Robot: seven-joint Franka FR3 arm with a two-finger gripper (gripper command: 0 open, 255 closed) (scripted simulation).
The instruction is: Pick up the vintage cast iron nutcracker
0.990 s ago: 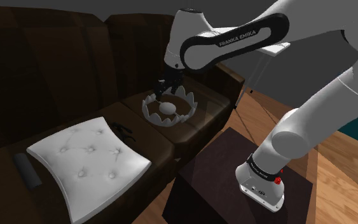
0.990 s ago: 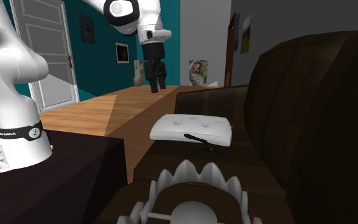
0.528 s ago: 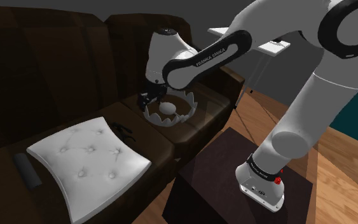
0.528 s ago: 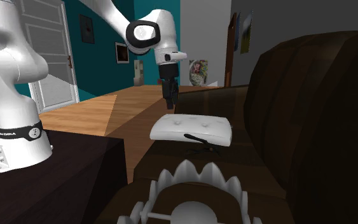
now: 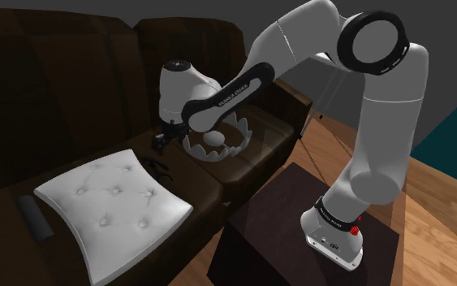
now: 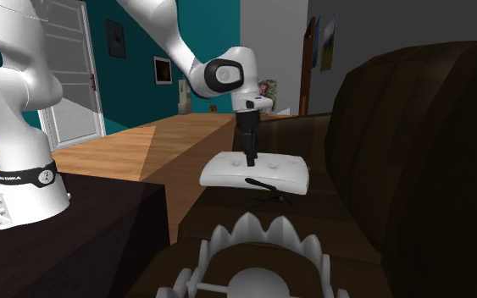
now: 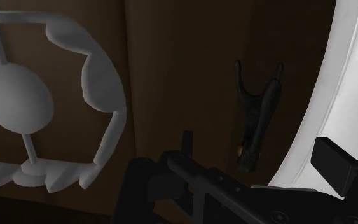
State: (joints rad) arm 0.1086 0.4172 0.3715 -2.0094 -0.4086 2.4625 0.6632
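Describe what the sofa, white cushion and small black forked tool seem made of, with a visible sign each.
Sofa: probably dark brown leather, judging by its smooth, faintly glossy panels and seams.
Cushion: soft padded fabric or leather, matte white, with tufted dimples.
Forked tool: rigid, matte black, possibly metal; its look leaves this open.

"What gets cut off in the second exterior view?"

"The white toothed ring (image 6: 257, 239), at lower middle, runs out past the bottom edge."

"And from the wrist?"

"The picture's edge clips that ring and the white cushion (image 7: 346, 89). The nutcracker (image 7: 255, 121) has its lower end black against the pincer (image 7: 257, 149); I cannot tell whether any is hidden."

"Shoulder view?"

"Left of middle, the nutcracker is too small to make out."
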